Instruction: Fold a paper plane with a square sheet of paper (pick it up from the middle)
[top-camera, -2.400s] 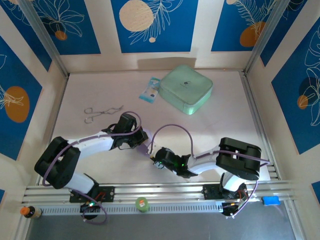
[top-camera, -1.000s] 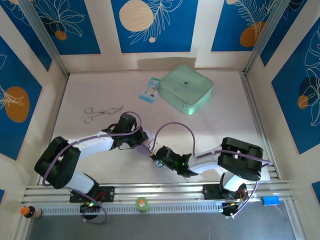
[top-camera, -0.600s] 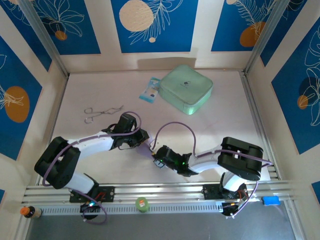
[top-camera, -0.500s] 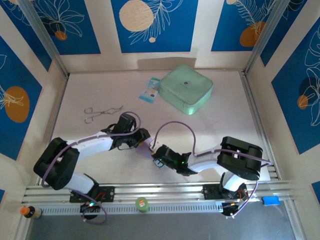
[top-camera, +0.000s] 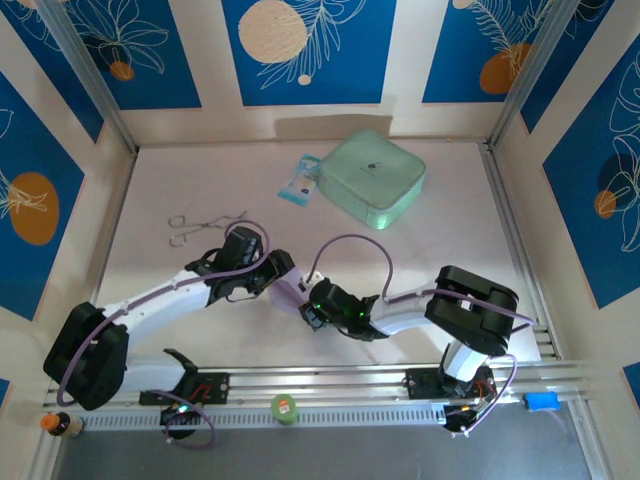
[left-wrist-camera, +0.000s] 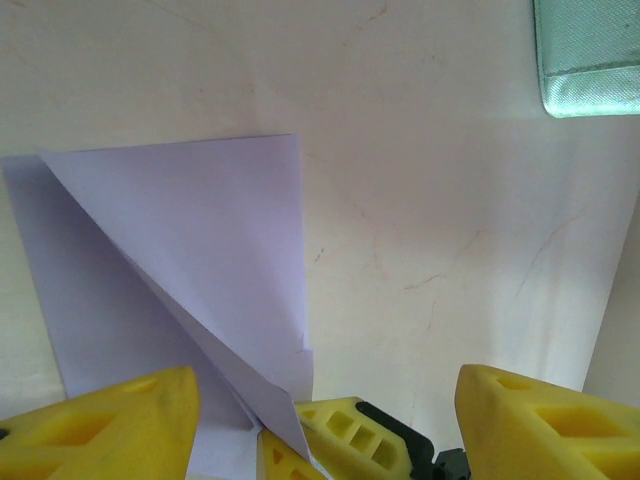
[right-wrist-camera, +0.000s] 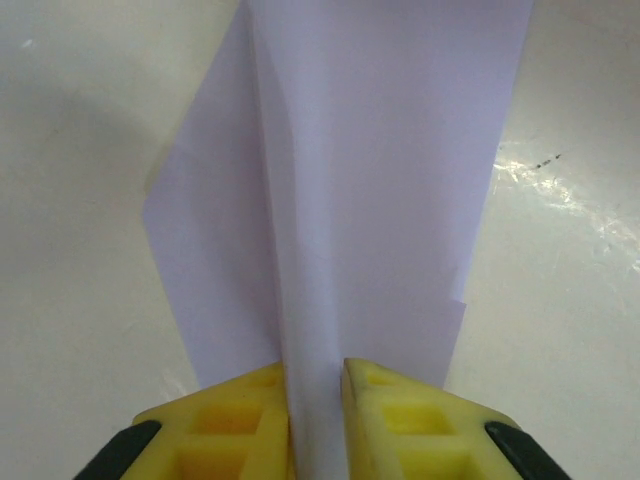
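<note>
One fold is in hand: the right gripper (right-wrist-camera: 315, 388) pinches the raised centre ridge of the lavender paper (right-wrist-camera: 370, 180), lying on the table (right-wrist-camera: 80, 250) between the arms; the left gripper (top-camera: 278, 272) hangs open over it; next, probably, creasing a wing down

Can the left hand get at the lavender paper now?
Likely yes: the left hand is open with the paper just ahead of its fingers, though the right hand, shut on a fold, crowds that corner.
</note>
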